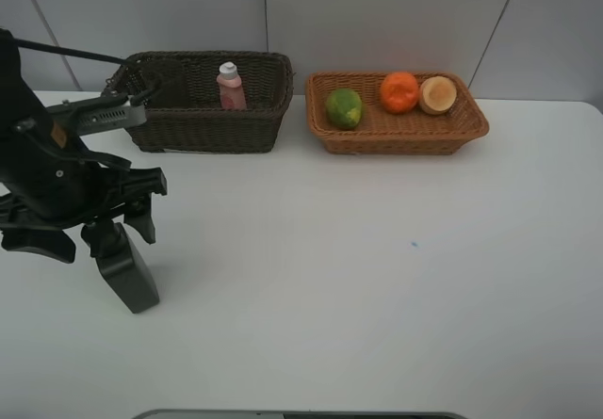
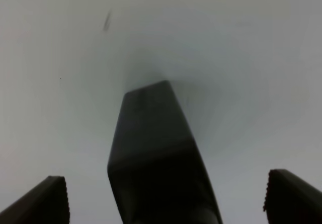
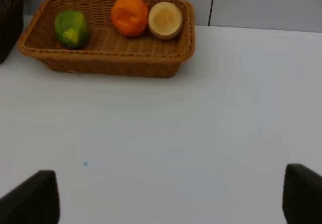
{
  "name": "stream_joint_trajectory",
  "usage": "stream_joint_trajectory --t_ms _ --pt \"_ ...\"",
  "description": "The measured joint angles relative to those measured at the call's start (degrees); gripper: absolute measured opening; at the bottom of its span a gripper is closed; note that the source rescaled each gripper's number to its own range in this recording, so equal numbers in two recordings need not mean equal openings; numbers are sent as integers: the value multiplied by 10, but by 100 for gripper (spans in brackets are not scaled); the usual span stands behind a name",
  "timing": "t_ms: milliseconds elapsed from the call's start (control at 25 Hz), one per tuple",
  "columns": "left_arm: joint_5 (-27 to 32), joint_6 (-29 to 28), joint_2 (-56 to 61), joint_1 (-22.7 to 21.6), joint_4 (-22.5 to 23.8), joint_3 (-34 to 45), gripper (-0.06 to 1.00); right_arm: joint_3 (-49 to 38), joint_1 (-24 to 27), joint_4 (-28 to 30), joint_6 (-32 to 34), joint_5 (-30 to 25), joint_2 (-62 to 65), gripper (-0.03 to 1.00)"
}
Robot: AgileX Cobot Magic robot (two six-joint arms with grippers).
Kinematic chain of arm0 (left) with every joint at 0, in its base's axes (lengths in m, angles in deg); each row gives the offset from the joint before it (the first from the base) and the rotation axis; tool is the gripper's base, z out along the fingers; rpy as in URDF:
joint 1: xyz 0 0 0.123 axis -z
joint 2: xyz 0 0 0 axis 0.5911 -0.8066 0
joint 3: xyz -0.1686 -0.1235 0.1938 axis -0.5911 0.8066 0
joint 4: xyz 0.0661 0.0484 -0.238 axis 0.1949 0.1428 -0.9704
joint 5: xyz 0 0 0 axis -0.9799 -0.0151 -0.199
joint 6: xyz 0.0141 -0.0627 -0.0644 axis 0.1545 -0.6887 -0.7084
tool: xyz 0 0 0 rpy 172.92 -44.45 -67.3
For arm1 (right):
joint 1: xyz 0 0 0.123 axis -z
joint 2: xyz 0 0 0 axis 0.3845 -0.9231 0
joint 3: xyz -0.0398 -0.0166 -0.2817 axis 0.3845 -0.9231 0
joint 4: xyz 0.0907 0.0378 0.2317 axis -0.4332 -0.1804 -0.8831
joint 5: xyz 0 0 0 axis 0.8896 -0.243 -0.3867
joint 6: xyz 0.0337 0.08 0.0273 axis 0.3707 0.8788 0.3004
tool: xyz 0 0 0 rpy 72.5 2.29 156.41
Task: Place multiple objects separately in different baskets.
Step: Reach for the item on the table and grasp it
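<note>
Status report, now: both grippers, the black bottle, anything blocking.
Left gripper open astride black bottle, not closed. Right gripper open, empty. Bottle upright on table. Nothing blocking.

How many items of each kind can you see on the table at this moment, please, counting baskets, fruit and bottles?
Baskets: 2, the dark brown basket and the orange-tan basket
Fruit: 3, the green-yellow fruit, the orange and the peach-like fruit
Bottles: 2, the pink white-capped bottle and the black bottle
Total: 7
</note>
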Motion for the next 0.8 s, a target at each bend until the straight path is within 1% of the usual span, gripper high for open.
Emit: stream_joint_trajectory --t_ms 240,480,800 --pt "-28 -12 -13 0 0 0 100 0 0 0 0 0 0 88" --pt "-37 -14 -39 0 -1 6 100 0 0 0 0 0 0 88" --pt "-48 -15 -41 0 -1 9 100 0 0 0 0 0 0 88"
